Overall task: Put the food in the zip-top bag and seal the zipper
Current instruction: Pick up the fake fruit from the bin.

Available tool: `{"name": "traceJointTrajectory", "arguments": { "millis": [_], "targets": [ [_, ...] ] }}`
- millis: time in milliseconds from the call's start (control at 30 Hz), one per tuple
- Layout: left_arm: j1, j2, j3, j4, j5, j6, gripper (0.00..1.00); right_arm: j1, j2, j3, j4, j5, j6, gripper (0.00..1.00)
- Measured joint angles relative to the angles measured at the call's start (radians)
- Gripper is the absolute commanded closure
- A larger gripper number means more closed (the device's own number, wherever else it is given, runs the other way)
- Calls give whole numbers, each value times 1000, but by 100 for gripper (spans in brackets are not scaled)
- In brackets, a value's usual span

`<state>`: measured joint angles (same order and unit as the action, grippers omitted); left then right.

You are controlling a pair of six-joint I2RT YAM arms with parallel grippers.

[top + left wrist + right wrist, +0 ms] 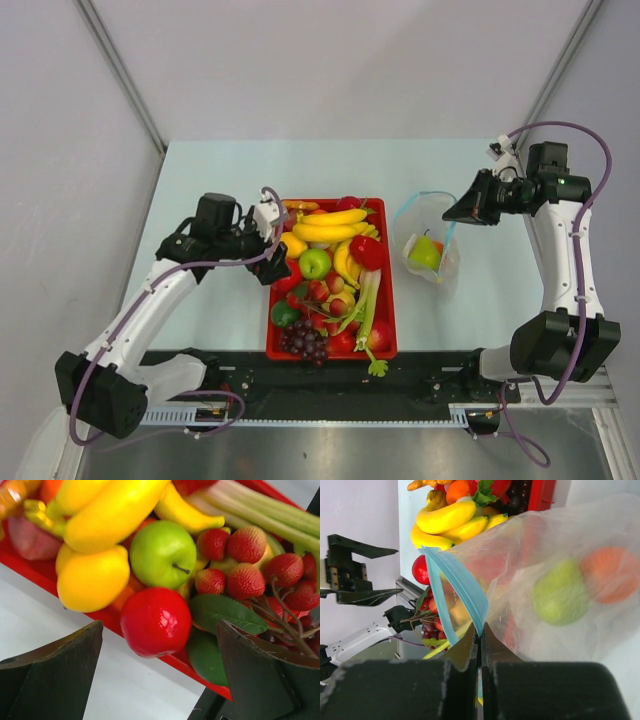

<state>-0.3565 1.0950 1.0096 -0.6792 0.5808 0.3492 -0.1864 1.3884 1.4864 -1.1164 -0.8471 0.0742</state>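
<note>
The food [330,275] is piled in a red tray: bananas, a green apple [162,554], a lemon [92,580], lychees, grapes. My left gripper [276,264] is open and empty at the tray's left edge; in its wrist view [160,675] a glossy red fruit [156,621] lies just ahead between the fingers. The clear zip-top bag [430,250] stands open right of the tray, holding a green pear [560,597] and an orange fruit [610,575]. My right gripper [455,213] is shut on the bag's blue zipper [465,587] rim [480,628], holding the mouth up.
The red tray [272,345] sits mid-table, its near end by the black rail [300,395] at the table's front. A celery stalk [370,310] hangs over the tray's near edge. Bare table lies left of the tray and behind it.
</note>
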Motion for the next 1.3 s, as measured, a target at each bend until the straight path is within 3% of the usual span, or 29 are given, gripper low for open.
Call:
{"name": "traceJointTrajectory", "arguments": {
  "millis": [467, 700, 800, 1033, 1200, 1300],
  "targets": [
    [2, 70, -82, 8, -56, -18, 1, 14, 0, 0, 0, 11, 0, 100],
    [-4, 101, -120, 37, -98, -40, 8, 20, 0, 0, 0, 24, 0, 100],
    [-12, 107, -127, 51, -114, -51, 13, 22, 0, 0, 0, 28, 0, 100],
    [-16, 106, -127, 63, -125, -68, 44, 27, 0, 0, 5, 31, 1, 100],
    [-16, 35, -100, -13, -121, -60, 52, 28, 3, 0, 8, 31, 0, 100],
    [-22, -33, 14, -60, -103, -57, 53, 31, 7, 0, 7, 31, 0, 100]
  ]
}}
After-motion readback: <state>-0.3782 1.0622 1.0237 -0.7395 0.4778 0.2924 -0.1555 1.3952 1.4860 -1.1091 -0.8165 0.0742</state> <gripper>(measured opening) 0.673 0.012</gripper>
